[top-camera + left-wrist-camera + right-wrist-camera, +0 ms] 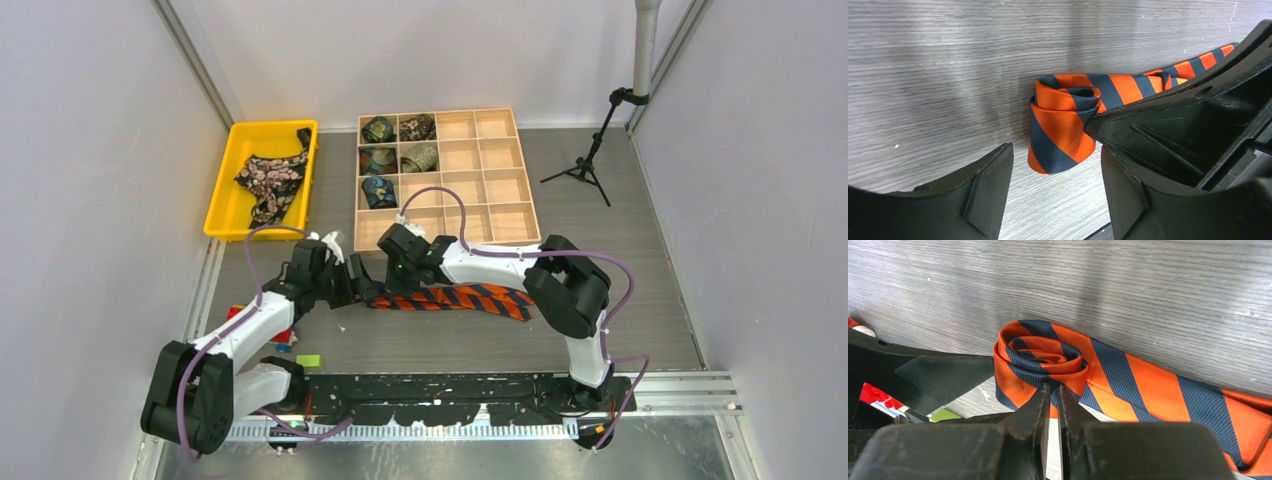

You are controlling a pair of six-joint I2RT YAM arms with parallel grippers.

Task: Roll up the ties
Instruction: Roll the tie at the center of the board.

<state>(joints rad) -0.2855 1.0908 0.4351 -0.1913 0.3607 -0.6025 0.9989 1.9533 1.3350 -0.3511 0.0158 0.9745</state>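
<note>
Surface: grey wood-grain table [640,300], pale walls [90,200] on three sides. Arm bases along the near edge.

Far left: yellow bin [225,215] holding a floral tie [272,178]. Far centre: wooden tray [530,190] of square cells. Five rolled ties [420,158] sit in its two left columns. Far right: tripod [585,165] on the table, near the wall.

Open room: bare table right of the tray and near the striped tie. Near left is tighter, with small blocks [308,360] lying beside the left arm.

Striped tie [470,298]: orange and dark, flat on the table just near of the tray, running left to right. Its left end is wound into a roll [1063,125] standing on edge. The rest trails off to the right, unrolled.

Left gripper [1055,155]: jaws wide, one finger on either side of the roll on its near side. Contact with the cloth cannot be told.

Right gripper [1054,390]: jaws narrow, only a slit between the fingertips [1040,397]. They pinch the outer wrap of the roll at its near side. In the left wrist view one of its fingers reaches the roll's top.
</note>
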